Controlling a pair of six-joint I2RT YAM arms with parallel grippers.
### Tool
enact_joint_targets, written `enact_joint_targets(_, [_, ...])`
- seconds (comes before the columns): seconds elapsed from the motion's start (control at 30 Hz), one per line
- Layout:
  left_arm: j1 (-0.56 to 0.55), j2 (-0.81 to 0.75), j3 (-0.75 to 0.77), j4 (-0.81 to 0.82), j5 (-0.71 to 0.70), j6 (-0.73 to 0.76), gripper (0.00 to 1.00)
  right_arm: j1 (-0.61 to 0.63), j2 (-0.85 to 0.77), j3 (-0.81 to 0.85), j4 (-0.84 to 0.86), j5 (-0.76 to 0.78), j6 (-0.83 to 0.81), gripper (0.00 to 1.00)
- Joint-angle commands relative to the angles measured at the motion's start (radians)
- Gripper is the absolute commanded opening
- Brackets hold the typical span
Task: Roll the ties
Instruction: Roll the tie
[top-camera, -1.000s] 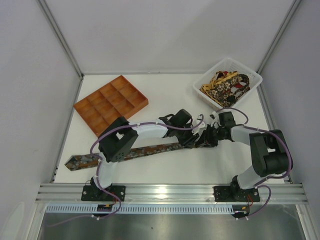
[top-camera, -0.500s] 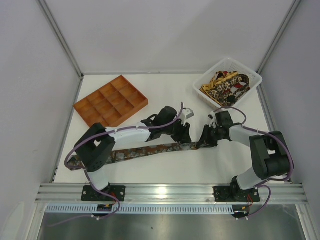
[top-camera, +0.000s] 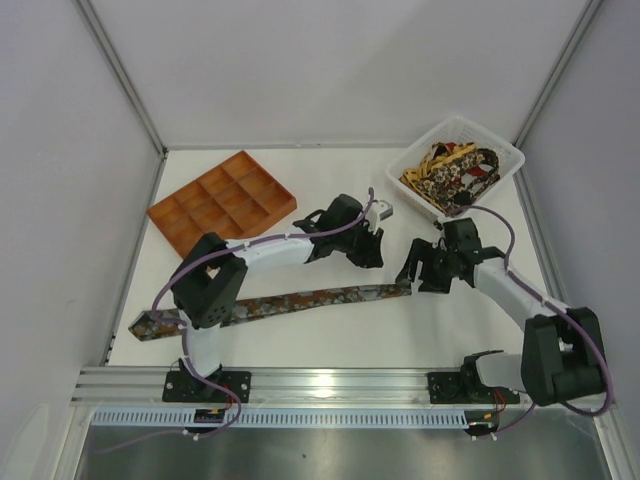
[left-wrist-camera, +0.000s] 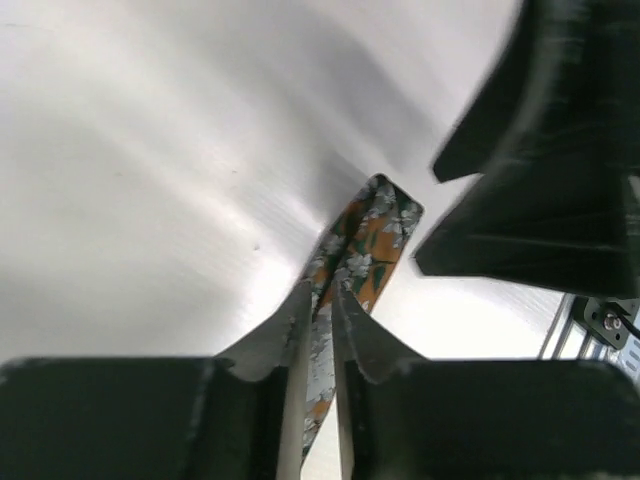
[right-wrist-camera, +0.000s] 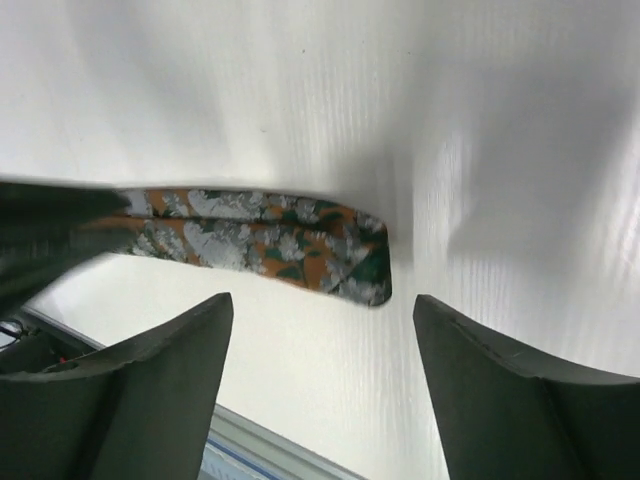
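One patterned tie (top-camera: 290, 302) lies flat across the table, from near the left edge to its narrow end just below my right gripper. My left gripper (top-camera: 368, 252) hovers behind that end. Its jaws are almost together with only a thin slit, through which the orange-and-green tie (left-wrist-camera: 375, 240) shows below, not gripped. My right gripper (top-camera: 425, 272) stands wide open just above the table. In the right wrist view the tie's end (right-wrist-camera: 270, 240) lies beyond the open gripper (right-wrist-camera: 322, 305), touching neither finger. More ties (top-camera: 455, 172) are heaped in the basket.
The white basket (top-camera: 500, 150) stands at the back right. An orange compartment tray (top-camera: 222, 205) sits at the back left. The right gripper's dark body (left-wrist-camera: 540, 180) looms close to my left gripper. An aluminium rail runs along the near table edge.
My right gripper has opened and let go of the tie's end. My left gripper has drawn back from the tie and narrowed. The tie's end now lies flat.
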Motion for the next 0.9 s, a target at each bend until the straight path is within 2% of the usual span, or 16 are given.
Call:
enact_joint_targets(0.0, [0.019, 0.01, 0.106, -0.111, -0.046, 0.014, 0.18, 0.035, -0.115, -0.019, -0.101, 0.079, 0.043, 0.74])
enact_joint_targets(0.03, [0.022, 0.019, 0.115, -0.124, -0.055, 0.008, 0.15, 0.054, -0.153, -0.05, -0.097, 0.076, 0.094, 0.7])
enact_joint_targets(0.13, [0.025, 0.073, 0.164, -0.176, -0.068, -0.012, 0.09, 0.143, -0.19, -0.116, -0.042, 0.087, 0.186, 0.49])
enact_joint_targets(0.17, [0.024, 0.088, 0.178, -0.193, -0.062, -0.015, 0.08, 0.163, -0.193, -0.136, 0.002, 0.095, 0.212, 0.27])
enact_joint_targets(0.23, [0.025, 0.133, 0.215, -0.236, -0.057, -0.024, 0.05, 0.215, -0.195, -0.171, 0.05, 0.11, 0.255, 0.06])
enact_joint_targets(0.27, [0.025, 0.147, 0.229, -0.249, -0.054, -0.024, 0.04, 0.238, -0.193, -0.194, 0.093, 0.13, 0.292, 0.0])
enact_joint_targets(0.33, [0.027, 0.182, 0.262, -0.3, -0.057, -0.021, 0.03, 0.313, -0.196, -0.211, 0.131, 0.226, 0.326, 0.0])
enact_joint_targets(0.43, [0.027, 0.217, 0.299, -0.361, -0.074, -0.021, 0.02, 0.361, -0.169, -0.246, 0.239, 0.297, 0.378, 0.0])
enact_joint_targets(0.77, [0.028, 0.27, 0.275, -0.397, -0.052, -0.04, 0.01, 0.398, 0.056, -0.156, 0.34, 0.36, 0.398, 0.0])
enact_joint_targets(0.87, [0.027, 0.27, 0.267, -0.395, -0.037, -0.046, 0.01, 0.398, 0.104, -0.116, 0.323, 0.389, 0.408, 0.0])
